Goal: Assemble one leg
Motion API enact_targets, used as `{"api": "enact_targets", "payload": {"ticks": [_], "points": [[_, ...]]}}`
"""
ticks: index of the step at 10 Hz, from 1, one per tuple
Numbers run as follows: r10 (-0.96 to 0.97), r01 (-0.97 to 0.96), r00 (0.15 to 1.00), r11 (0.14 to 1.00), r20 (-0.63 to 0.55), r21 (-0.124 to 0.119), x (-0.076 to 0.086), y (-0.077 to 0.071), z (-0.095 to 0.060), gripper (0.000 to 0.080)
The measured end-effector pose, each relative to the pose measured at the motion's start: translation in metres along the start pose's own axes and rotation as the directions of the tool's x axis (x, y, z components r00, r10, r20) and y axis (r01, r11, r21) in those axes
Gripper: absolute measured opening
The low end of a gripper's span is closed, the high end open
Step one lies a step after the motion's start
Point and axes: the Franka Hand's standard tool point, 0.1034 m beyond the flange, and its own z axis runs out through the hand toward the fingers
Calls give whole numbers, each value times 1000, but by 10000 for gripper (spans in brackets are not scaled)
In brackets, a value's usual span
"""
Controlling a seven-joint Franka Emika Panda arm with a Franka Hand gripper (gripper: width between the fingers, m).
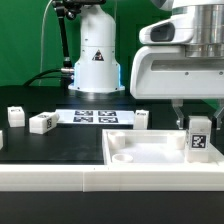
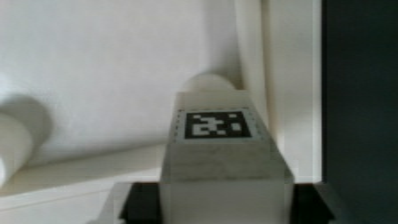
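Note:
My gripper (image 1: 197, 118) is shut on a leg (image 1: 199, 138), a small white block with a black-and-white tag. It holds the leg upright at the exterior view's right, over the right front corner of the large white tray (image 1: 150, 160). In the wrist view the leg (image 2: 219, 140) fills the middle between my dark fingers (image 2: 143, 200), with the tray's floor and raised rim (image 2: 281, 70) behind it. I cannot tell whether the leg's lower end touches the tray.
Four more white tagged legs lie on the black table: one (image 1: 16, 116) at the far left, two (image 1: 42, 123) beside it, one (image 1: 143, 118) behind the tray. The marker board (image 1: 95, 117) lies flat mid-table. The robot base (image 1: 95, 60) stands behind.

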Motion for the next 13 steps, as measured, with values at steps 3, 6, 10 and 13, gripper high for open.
{"api": "enact_targets", "payload": {"ticks": [3, 6, 10, 13], "points": [[279, -279, 960, 960, -8, -14, 0, 2, 0, 299], [387, -388, 922, 921, -23, -36, 1, 11, -1, 310], [428, -429, 903, 902, -22, -44, 1, 14, 0, 549], [428, -429, 903, 902, -22, -44, 1, 14, 0, 643]]}}
